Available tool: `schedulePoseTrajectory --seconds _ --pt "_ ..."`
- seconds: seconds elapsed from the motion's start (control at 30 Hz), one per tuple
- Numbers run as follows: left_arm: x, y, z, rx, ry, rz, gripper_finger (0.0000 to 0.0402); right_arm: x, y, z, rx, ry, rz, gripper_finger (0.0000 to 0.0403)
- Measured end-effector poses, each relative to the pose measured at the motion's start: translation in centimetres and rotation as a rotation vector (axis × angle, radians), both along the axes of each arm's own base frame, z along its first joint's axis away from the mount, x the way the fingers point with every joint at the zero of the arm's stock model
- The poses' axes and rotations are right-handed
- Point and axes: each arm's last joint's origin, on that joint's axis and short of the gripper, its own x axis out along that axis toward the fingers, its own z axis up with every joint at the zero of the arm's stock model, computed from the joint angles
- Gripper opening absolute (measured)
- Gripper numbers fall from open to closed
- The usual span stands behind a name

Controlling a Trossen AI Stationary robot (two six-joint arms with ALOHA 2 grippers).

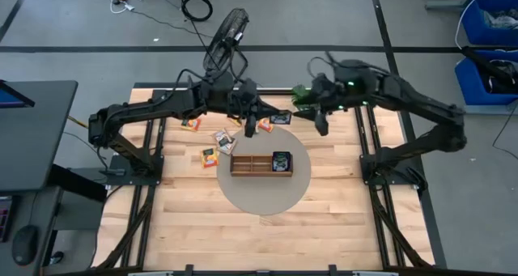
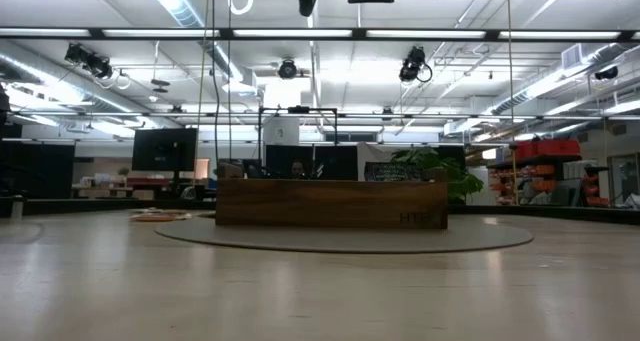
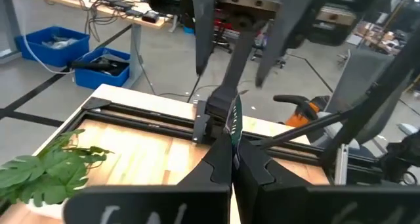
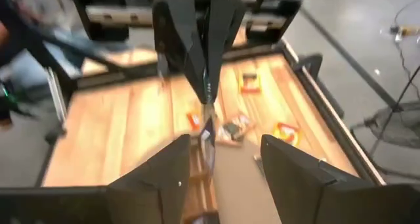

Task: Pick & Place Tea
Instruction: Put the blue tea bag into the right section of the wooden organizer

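**Table:** pale wooden-plank table top (image 1: 186, 227) with a round grey mat (image 1: 263, 201) at its centre.

**Tray:** long brown wooden three-compartment tray (image 1: 257, 166) lying on the mat. One black square tea packet (image 1: 281, 159) lies in its right compartment. The other two compartments are empty.

**Loose tea:** small flat square tea packets lie on the table to the left of and beyond the tray.
- Orange packet (image 1: 190, 124), far left.
- Pale packet with orange print (image 1: 224, 138), just beyond the tray's left end.
- Yellow-and-red packet (image 1: 209, 157), beside the tray's left end.
- Orange packet (image 1: 265, 127) and dark packet (image 1: 280, 116), at the mat's far edge.

**Left gripper** (image 3: 231, 152)**:** raised above the far edge of the mat. Its fingers are pinched together on a thin dark tea packet with a green edge (image 3: 232, 115), held upright off the table.

**Right gripper** (image 4: 224, 145)**:** raised on the far right side of the mat, facing the left gripper. Its fingers are spread apart with nothing between them.
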Motion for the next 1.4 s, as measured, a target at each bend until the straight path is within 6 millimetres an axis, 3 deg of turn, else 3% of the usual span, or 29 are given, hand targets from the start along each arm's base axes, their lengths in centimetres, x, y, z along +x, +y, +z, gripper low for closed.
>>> schedulePoseTrajectory --seconds 0.3,0.43,0.73,1.03,1.2,1.4 --pt "-0.1 0.0 -0.5 0.041 0.057 0.015 0.0001 4.0 -1.0 0.6 -0.023 0.125 0.054 0.0191" --pt "-0.1 0.1 -0.6 0.062 0.058 0.015 0.0001 5.2 -1.2 -0.2 0.012 0.181 0.084 0.0191" --pt "-0.2 0.1 -0.7 0.087 0.077 0.016 0.0002 5.6 -1.4 -1.1 0.017 0.253 0.069 0.0183" --pt "-0.2 0.1 -0.9 0.088 0.094 0.022 0.0002 5.4 -1.3 -1.0 -0.015 0.249 0.084 0.0107" --pt "-0.2 0.1 -0.9 0.095 0.097 0.021 0.0002 5.4 -1.3 -1.0 -0.052 0.250 0.115 0.0019" --pt "-0.2 0.2 -0.9 0.097 0.099 0.029 0.0005 5.4 -1.3 -1.0 -0.074 0.253 0.122 0.0004"
